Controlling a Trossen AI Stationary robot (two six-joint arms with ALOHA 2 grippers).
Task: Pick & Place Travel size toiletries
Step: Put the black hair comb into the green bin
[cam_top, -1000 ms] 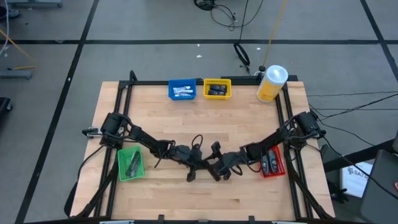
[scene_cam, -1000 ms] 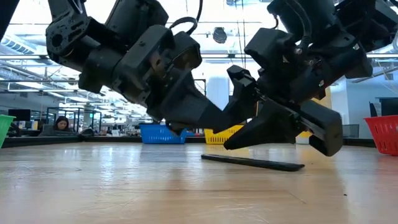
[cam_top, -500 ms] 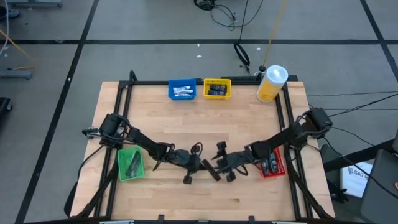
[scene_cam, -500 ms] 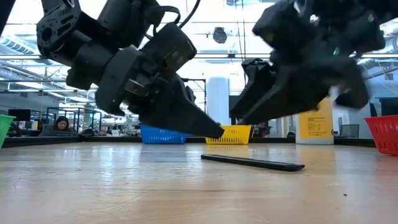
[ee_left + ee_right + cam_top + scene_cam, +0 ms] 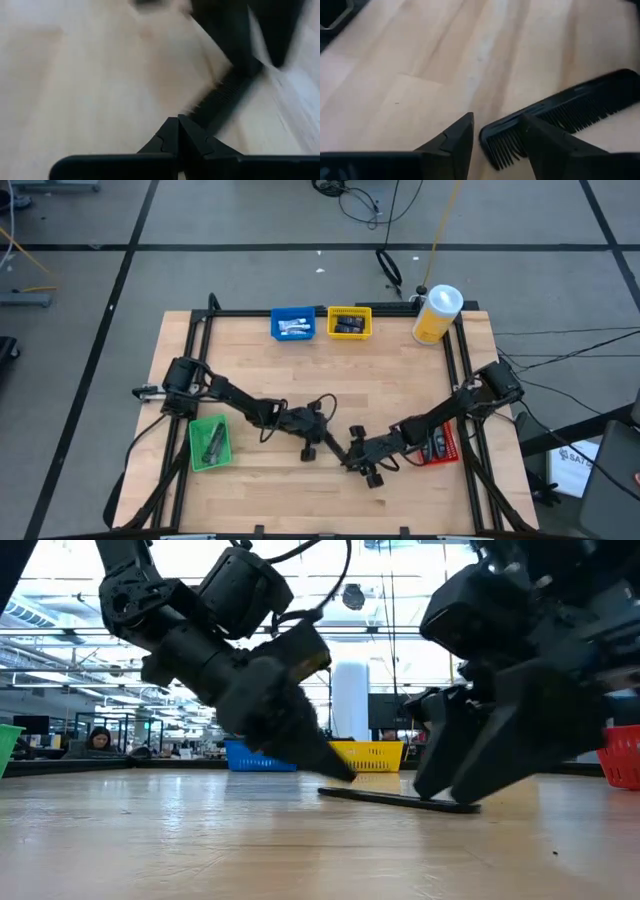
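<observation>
the right gripper (image 5: 492, 137) has dropped lower, fingers parted astride one end of the flat black comb (image 5: 560, 117) lying on the table (image 5: 400, 390), while the left gripper (image 5: 178, 131), fingers pressed together, points at it.

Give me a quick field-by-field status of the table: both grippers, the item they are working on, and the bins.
item in play: black comb, lying flat on the wooden table
right gripper: open, low over one end of the comb, nothing held
left gripper: shut, tip down near the comb's other end
green bin: near left, dark items inside
red bin: near right, dark items inside
blue bin: far edge, pale items inside
yellow bin: far edge, dark items inside
yellow canister: far right corner, upright
</observation>
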